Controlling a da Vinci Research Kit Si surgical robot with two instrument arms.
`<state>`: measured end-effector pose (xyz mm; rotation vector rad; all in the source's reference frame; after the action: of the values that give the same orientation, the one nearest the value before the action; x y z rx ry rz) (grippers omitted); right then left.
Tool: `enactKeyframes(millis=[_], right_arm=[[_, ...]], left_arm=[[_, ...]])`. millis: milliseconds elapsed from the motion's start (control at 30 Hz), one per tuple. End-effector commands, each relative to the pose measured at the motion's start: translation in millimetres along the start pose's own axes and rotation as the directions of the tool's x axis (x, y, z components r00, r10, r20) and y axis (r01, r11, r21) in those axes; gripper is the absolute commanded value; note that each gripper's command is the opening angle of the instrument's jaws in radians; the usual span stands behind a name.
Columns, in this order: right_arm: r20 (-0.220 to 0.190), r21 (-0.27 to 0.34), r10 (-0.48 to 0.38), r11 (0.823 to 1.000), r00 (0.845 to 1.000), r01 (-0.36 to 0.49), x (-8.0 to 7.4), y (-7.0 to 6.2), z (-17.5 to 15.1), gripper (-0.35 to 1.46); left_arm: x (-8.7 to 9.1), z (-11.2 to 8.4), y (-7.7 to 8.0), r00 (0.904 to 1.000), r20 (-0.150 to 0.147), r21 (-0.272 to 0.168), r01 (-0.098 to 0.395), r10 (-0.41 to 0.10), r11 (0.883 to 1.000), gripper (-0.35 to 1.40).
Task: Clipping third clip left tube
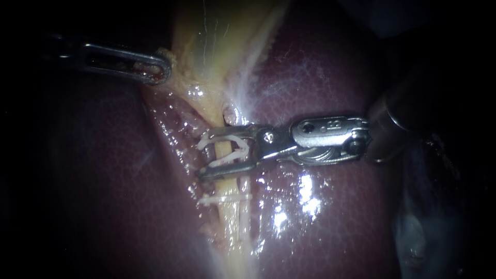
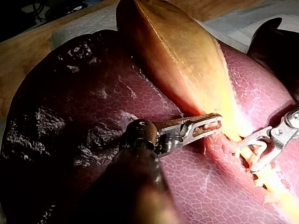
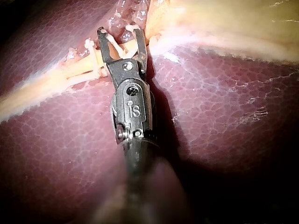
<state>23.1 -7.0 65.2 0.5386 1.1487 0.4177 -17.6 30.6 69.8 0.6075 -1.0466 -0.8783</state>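
Reaching from the right, my right instrument (image 1: 205, 154) grips an open clip (image 1: 227, 140) in spread jaws straddling the near-far tube (image 1: 221, 151) crosswise, just far of a seated clip (image 1: 225, 198); my left instrument (image 1: 163, 67) clamps the gallbladder (image 1: 206, 31).

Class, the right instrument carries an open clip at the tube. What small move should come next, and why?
Probably keep the right instrument's jaws open and draw it back to the right, off the tube, to line it up again; its open clip straddles the tube, just above a set clip, and the left instrument grips the tissue.
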Motion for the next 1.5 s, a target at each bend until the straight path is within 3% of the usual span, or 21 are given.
enactKeyframes(millis=[33, 233, 567, 933, 1067, 1233, 1500], right_arm=[[0.000, 0.001, 0.000, 1.000, 1.000, 0.000, 0.0, -0.1, 0.0, 0.46], [0.000, 0.004, -0.002, 1.000, 1.000, 0.002, 0.6, -1.3, 0.1, 0.47], [-0.012, 0.037, -0.004, 0.999, 1.000, 0.004, 3.0, -5.2, -0.4, 0.47], [-0.052, 0.069, 0.007, 0.998, 0.999, -0.004, 5.8, -8.3, -4.7, 0.47], [-0.051, 0.079, 0.023, 0.997, 0.998, -0.019, 5.8, -8.2, -6.6, 0.47], [-0.049, 0.079, 0.038, 0.996, 0.998, -0.034, 4.7, -7.4, -7.0, 0.47], [-0.037, 0.109, 0.100, 0.990, 0.994, -0.095, 1.0, -5.0, -6.2, 0.47]], left_arm=[[0.0, 0.0, 0.0, 1.0000, -0.001, 0.002, 0.000, 0.000, 1.000, -0.35], [0.0, 0.0, 0.1, 1.0000, -0.001, 0.003, 0.000, 0.000, 1.000, -0.35], [0.1, 0.1, 0.2, 1.0000, -0.001, 0.003, -0.001, 0.001, 1.000, -0.35], [0.1, 0.0, 0.2, 1.0000, -0.001, 0.003, -0.001, 0.001, 1.000, -0.35], [0.1, 0.0, 0.2, 1.0000, -0.001, 0.003, -0.001, 0.001, 1.000, -0.35], [0.1, 0.0, 0.2, 1.0000, -0.001, 0.003, -0.001, 0.001, 1.000, -0.35], [0.2, 0.0, 0.2, 1.0000, -0.001, 0.003, -0.001, 0.001, 1.000, -0.35]])
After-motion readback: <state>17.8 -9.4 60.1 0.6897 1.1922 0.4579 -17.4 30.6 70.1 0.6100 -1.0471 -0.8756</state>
